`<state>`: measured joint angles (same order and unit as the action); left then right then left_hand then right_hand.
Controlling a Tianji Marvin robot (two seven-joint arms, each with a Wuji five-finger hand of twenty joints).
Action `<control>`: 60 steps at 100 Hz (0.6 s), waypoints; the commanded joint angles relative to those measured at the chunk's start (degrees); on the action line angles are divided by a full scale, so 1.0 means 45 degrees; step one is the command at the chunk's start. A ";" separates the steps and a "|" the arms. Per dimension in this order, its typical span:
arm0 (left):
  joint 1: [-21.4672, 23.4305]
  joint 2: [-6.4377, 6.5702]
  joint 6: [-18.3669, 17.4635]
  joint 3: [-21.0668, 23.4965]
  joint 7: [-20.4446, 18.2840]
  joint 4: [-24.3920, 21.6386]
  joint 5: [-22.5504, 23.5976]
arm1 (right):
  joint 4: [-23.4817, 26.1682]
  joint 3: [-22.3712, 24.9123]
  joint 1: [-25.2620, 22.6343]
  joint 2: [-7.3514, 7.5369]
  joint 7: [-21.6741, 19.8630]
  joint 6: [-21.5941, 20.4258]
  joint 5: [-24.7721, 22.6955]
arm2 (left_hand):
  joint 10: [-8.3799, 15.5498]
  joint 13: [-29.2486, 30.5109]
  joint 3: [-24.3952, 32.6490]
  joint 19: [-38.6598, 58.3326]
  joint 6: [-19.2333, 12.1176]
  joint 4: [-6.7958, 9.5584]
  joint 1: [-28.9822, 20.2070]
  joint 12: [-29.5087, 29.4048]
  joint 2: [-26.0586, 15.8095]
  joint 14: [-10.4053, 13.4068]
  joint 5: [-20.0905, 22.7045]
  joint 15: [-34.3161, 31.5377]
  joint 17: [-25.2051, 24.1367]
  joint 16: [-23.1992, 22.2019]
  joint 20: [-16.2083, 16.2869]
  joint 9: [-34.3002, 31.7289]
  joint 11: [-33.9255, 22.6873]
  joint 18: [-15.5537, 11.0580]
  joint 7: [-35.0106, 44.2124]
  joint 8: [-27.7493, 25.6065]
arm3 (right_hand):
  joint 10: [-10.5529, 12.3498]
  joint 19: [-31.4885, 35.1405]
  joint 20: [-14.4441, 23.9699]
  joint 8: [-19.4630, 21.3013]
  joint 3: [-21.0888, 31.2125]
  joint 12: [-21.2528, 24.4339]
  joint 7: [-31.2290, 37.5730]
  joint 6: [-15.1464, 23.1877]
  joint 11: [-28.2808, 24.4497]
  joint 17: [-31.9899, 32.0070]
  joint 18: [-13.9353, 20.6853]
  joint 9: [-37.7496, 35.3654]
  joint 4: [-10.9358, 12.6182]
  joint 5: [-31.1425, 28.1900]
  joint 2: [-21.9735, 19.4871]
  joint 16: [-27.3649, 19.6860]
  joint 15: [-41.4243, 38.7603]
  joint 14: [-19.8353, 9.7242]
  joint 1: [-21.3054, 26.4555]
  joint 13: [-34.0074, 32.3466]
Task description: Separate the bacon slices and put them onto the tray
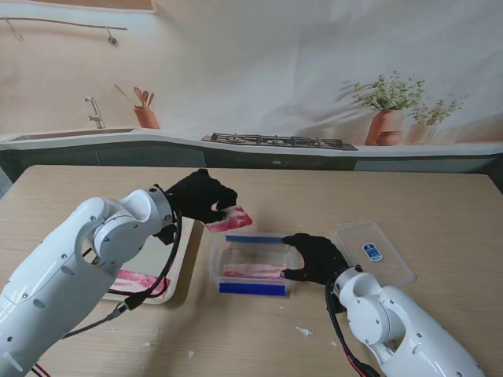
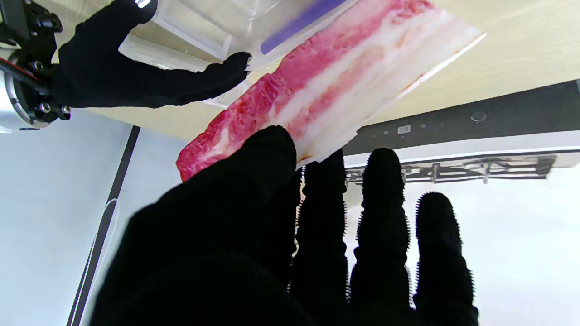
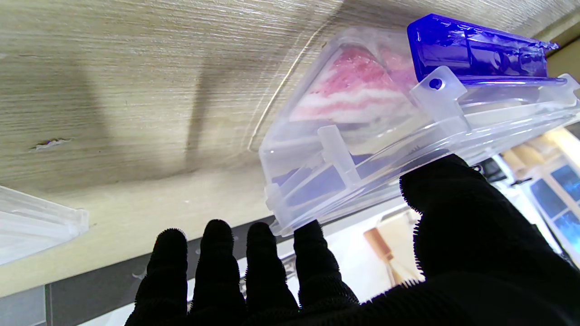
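Light wood-grain table (image 1: 330, 196) fills my stand view, kitchen backdrop behind it. Pale rectangular tray (image 1: 182, 271) sits on my left, mostly hidden under the left arm; one red-and-white streaked bacon slice (image 1: 141, 280) lies flat on it, nearer to me.

Clear plastic rectangular container with blue clip strips on its long sides (image 1: 251, 267) stands at table centre, just right of the tray. More bacon (image 1: 253, 272) lies inside, along the near wall. The right wrist view shows it through the container (image 3: 362, 149) wall, pink and white layers (image 3: 358, 90).

Clear flat plastic lid with a small blue sticker (image 1: 376, 251) lies on the table to the right of the container, just beside my right hand.

Left hand (image 1: 200, 196), black-gloved, hangs above the table just beyond the container's far left corner, thumb pressed against the fingers on a stiff marbled bacon slice (image 1: 229, 219). In the left wrist view the held slice (image 2: 326, 86) juts out from the thumb (image 2: 258, 158), clear of the table.

Right hand (image 1: 316, 258), black-gloved, grips the container's right end: thumb (image 3: 453, 199) on the rim, fingertips (image 3: 312, 235) touching the corner.
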<state>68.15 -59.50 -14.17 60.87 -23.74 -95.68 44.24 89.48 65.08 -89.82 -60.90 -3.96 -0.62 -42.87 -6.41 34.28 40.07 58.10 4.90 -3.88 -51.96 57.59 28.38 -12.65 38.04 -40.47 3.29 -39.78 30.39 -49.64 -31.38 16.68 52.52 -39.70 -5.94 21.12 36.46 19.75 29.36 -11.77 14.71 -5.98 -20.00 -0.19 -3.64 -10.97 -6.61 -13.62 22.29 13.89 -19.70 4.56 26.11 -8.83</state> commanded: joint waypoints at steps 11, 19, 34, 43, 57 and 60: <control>0.0229 0.0487 -0.0738 0.1038 -0.1206 -0.0297 0.0312 | 0.0033 -0.0082 -0.0057 -0.0086 -0.0206 0.0073 0.0033 | 0.0654 -0.0199 -0.0122 -0.0197 -0.0457 -0.0203 -0.0296 0.0301 -0.0481 0.0457 -0.0297 0.0340 -0.0320 0.0176 -0.0205 0.0249 -0.0014 -0.0454 0.0718 -0.0636 | 0.0398 -0.0377 0.0267 -0.0069 0.0107 -0.0006 0.0045 -0.0253 -0.0072 0.0045 -0.0015 0.0162 0.0294 0.0286 -0.0181 0.0077 -0.0059 -0.0370 0.0149 0.0305; 0.0271 0.0595 -0.1021 0.1406 -0.1665 -0.0200 0.0460 | 0.0031 -0.0101 -0.0042 -0.0084 -0.0216 0.0070 0.0020 | 0.0763 -0.0217 -0.0204 -0.0271 -0.0564 -0.0140 -0.0281 0.0364 -0.0521 0.0590 -0.0339 0.0428 -0.0393 0.0178 -0.0251 0.0277 0.0032 -0.0496 0.0704 -0.0736 | 0.0410 -0.0380 0.0267 -0.0069 0.0100 -0.0008 0.0047 -0.0248 -0.0075 0.0056 -0.0014 0.0166 0.0295 0.0284 -0.0188 0.0076 -0.0056 -0.0373 0.0147 0.0309; 0.0326 0.0766 -0.1433 0.1956 -0.2372 0.0018 0.0899 | 0.0032 -0.0109 -0.0033 -0.0082 -0.0226 0.0065 0.0022 | 0.0902 -0.0287 -0.0015 -0.0327 -0.0701 0.0080 -0.0131 0.0419 -0.0443 0.0722 -0.0364 0.0530 -0.0444 0.0171 -0.0294 0.0324 0.0083 -0.0477 0.0789 -0.0888 | 0.0426 -0.0377 0.0268 -0.0070 0.0093 -0.0004 0.0045 -0.0252 -0.0068 0.0046 -0.0019 0.0170 0.0299 0.0290 -0.0188 0.0074 -0.0054 -0.0370 0.0154 0.0299; 0.0349 0.0861 -0.1669 0.2236 -0.2782 0.0162 0.1175 | 0.0030 -0.0099 -0.0041 -0.0088 -0.0194 0.0059 0.0025 | 0.0977 -0.0308 0.0009 -0.0369 -0.0783 0.0122 -0.0058 0.0420 -0.0462 0.0813 -0.0418 0.0596 -0.0470 0.0186 -0.0322 0.0353 0.0131 -0.0535 0.0775 -0.0919 | 0.0420 -0.0385 0.0264 -0.0070 0.0088 -0.0004 0.0044 -0.0241 -0.0068 0.0057 -0.0021 0.0168 0.0299 0.0292 -0.0188 0.0072 -0.0050 -0.0363 0.0155 0.0301; 0.0201 0.1033 -0.2186 0.2462 -0.3530 0.0508 0.2045 | 0.0039 -0.0117 -0.0037 -0.0087 -0.0199 0.0098 0.0008 | 0.1163 -0.0450 -0.0228 -0.0525 -0.0953 0.0141 -0.0071 0.0495 -0.0653 0.1030 -0.0661 0.0792 -0.0563 0.0246 -0.0409 0.0580 0.0234 -0.0610 0.0790 -0.1016 | 0.0428 -0.0383 0.0266 -0.0069 0.0069 -0.0010 0.0046 -0.0247 -0.0079 0.0057 -0.0024 0.0164 0.0298 0.0293 -0.0209 0.0071 -0.0051 -0.0376 0.0135 0.0289; 0.0166 0.1049 -0.2289 0.2465 -0.3554 0.0653 0.2217 | 0.0042 -0.0109 -0.0044 -0.0088 -0.0191 0.0097 0.0007 | 0.1165 -0.0417 -0.0220 -0.0530 -0.0965 0.0168 -0.0098 0.0490 -0.0610 0.0996 -0.0629 0.0787 -0.0564 0.0242 -0.0413 0.0560 0.0239 -0.0613 0.0804 -0.1014 | 0.0430 -0.0378 0.0269 -0.0069 0.0065 -0.0011 0.0048 -0.0230 -0.0080 0.0049 -0.0040 0.0166 0.0299 0.0288 -0.0211 0.0071 -0.0050 -0.0375 0.0134 0.0293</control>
<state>69.43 -55.72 -23.69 71.55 -38.96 -94.74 52.54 89.46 64.85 -89.69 -60.88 -3.98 -0.37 -42.84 -2.96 33.62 39.20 56.76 2.64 -3.89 -51.27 58.43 27.04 -8.55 35.76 -37.50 1.77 -39.30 29.07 -47.37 -30.51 15.00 52.91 -43.08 -6.08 21.12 36.46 19.75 29.36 -11.77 14.71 -5.99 -20.00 -0.19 -3.64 -10.91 -6.61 -13.62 22.29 13.89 -19.70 4.56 26.11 -8.83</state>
